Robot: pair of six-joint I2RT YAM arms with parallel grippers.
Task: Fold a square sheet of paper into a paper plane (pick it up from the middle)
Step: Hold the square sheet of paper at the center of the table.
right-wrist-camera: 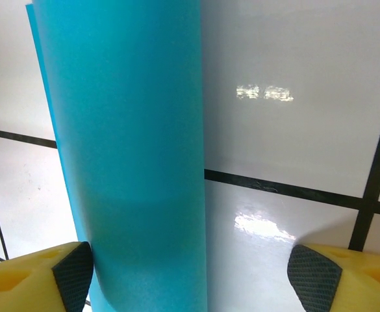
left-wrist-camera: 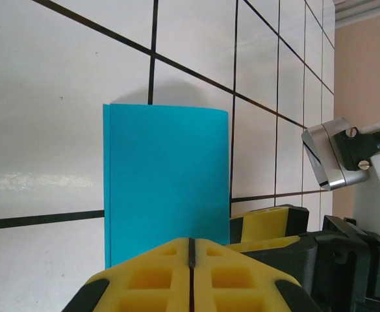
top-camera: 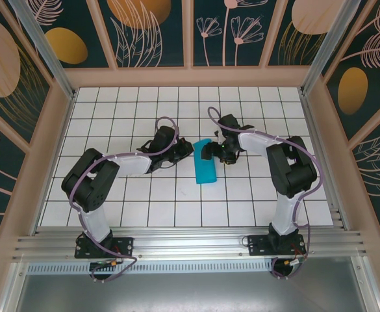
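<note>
Folded teal paper sheet [top-camera: 204, 164] lies on a tiled table [top-camera: 112, 208]. The left claw [left-wrist-camera: 190, 260] is closed near its edge; the right claw [right-wrist-camera: 193, 270] gapes wide, gripping nothing.

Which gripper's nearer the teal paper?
Right. The left gripper is shut near an edge of the paper; the right gripper is open around its folded side, one pad alongside.

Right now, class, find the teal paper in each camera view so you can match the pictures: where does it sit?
Top external: teal paper, middle of picture.
Left wrist: the paper, centre, lower half.
Right wrist: the paper, left half, top to bottom.
Shared landmark: black grid lines on the white table.
</note>
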